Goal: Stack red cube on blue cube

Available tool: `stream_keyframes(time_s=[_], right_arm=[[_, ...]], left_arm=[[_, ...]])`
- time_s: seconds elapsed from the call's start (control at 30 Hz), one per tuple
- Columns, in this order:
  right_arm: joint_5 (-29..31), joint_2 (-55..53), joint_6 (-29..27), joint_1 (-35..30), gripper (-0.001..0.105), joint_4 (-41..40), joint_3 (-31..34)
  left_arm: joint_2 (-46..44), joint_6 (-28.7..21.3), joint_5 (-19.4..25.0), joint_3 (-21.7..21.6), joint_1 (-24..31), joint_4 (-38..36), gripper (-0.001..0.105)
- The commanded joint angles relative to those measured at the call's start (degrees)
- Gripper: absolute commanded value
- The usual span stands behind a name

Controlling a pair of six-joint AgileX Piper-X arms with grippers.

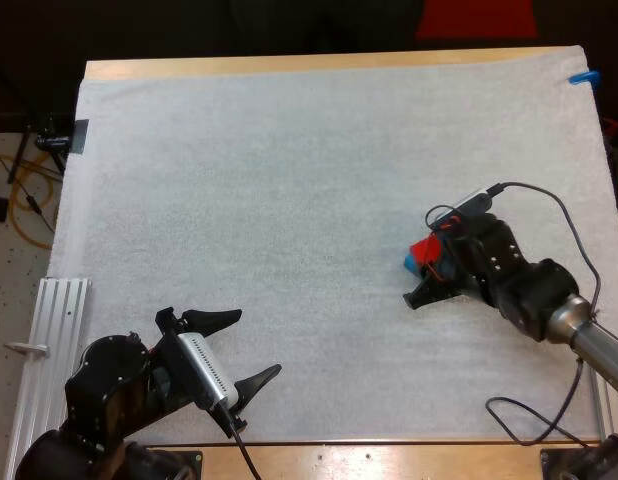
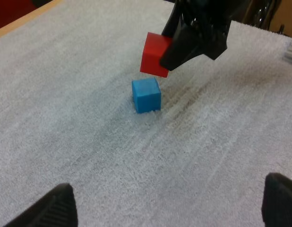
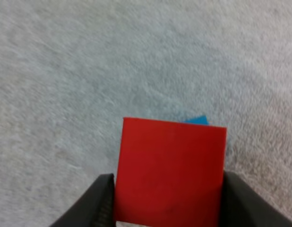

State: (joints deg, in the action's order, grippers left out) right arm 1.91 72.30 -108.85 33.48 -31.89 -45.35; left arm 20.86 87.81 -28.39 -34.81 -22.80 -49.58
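Holding the red cube (image 2: 153, 54) pinched in my right gripper (image 1: 427, 268), I hover it just above the blue cube (image 2: 146, 94) on the white mat (image 1: 289, 200), not touching and a bit off-centre and tilted. So, in my judgement, the job is to level it, centre it over the blue top, lower slowly and release only at contact. My left gripper (image 1: 254, 345) sits spread w/ nothing in it, well apart from both cubes — no brand, label or writing legible on anything.
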Motion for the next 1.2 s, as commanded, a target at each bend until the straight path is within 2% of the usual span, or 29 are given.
stream_keyframes(time_s=[0.0, 0.23, 0.57, 1.0, 1.1, 1.17], right_arm=[[1.50, 1.20, -0.50, -0.26, 0.020, -0.02, -0.28], [1.34, 4.38, 0.03, -2.65, 0.020, 1.66, -1.04], [-4.65, 6.68, -0.34, -3.98, 0.020, 1.57, -1.72], [-5.17, 8.35, -0.49, -3.98, 0.020, 3.58, -1.78], [-5.17, 8.35, -0.49, -3.98, 0.030, 3.59, -1.78], [-5.17, 8.35, -0.49, -3.98, 0.042, 3.59, -1.78]], left_arm=[[0.03, -0.36, 0.32, -0.46, -0.18, 0.18, 0.076], [0.03, -0.36, 0.32, -0.46, -0.18, 0.18, 0.076], [0.03, -0.36, 0.32, -0.46, -0.18, 0.18, 0.076], [0.03, -0.36, 0.32, -0.46, -0.18, 0.18, 0.076], [0.03, -0.36, 0.32, -0.46, -0.18, 0.18, 0.076], [0.03, -0.36, 0.32, -0.46, -0.18, 0.18, 0.076]])
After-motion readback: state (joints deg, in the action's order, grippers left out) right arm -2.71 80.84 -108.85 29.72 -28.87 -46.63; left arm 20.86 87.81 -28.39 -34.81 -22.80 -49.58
